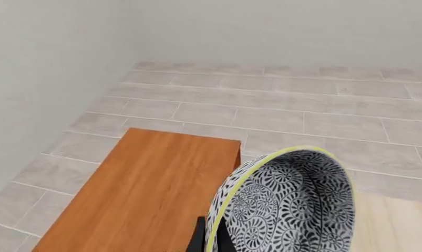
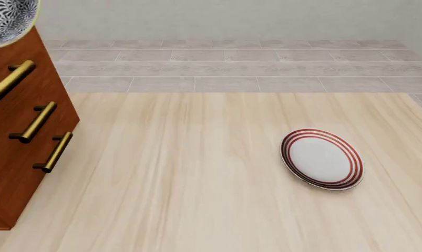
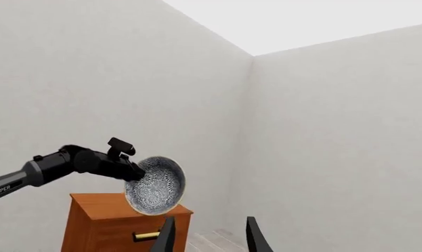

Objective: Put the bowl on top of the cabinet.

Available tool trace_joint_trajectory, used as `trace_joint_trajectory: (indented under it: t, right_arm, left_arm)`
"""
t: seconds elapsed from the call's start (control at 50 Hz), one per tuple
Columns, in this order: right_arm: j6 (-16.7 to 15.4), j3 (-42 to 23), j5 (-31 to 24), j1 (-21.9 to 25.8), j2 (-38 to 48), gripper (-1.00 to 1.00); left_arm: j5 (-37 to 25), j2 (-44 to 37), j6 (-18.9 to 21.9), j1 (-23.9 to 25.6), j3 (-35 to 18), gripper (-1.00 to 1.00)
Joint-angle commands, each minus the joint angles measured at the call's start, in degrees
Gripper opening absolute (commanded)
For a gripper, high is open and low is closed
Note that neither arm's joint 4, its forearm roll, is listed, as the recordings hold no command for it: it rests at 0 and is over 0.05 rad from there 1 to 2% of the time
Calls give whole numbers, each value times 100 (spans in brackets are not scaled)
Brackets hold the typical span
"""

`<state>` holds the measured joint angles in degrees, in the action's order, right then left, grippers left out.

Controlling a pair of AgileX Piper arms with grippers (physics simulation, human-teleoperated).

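The bowl (image 1: 288,205), white with a dense dark floral pattern and a yellowish rim, hangs tilted on its side. My left gripper (image 1: 211,237) is shut on its rim, with dark fingers (image 1: 196,239) on either side of the wall. Just beside it lies the flat top of the reddish-brown cabinet (image 1: 147,194). From the right wrist, the left arm holds the bowl (image 3: 154,186) just over the cabinet (image 3: 112,226); whether they touch I cannot tell. In the front view the bowl (image 2: 7,21) peeks in above the cabinet (image 2: 18,142). My right gripper (image 3: 211,239) is open and holds nothing.
A flat white plate with red rings (image 2: 321,159) lies on the light wooden table (image 2: 183,173) at the right. Three brass bar handles (image 2: 39,122) stick out of the cabinet's front. Grey tiled floor (image 2: 232,63) and pale walls lie beyond the table.
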<state>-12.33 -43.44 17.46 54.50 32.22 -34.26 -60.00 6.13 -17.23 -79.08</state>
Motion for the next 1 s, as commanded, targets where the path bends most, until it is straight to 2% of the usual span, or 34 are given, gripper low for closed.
trace_joint_trajectory:
  t: [0.02, 0.62, 1.0]
  right_arm:
    - [-17, 17, 10, 15, 9, 100]
    - [-99, 68, 74, 160, 179, 100]
    - [-113, 86, 89, 169, 203, 100]
  left_arm:
    - [-41, 81, 70, -369, -121, -100]
    - [-42, 100, -1, -789, -115, -100]
    - [189, 151, 143, -1180, 314, -100]
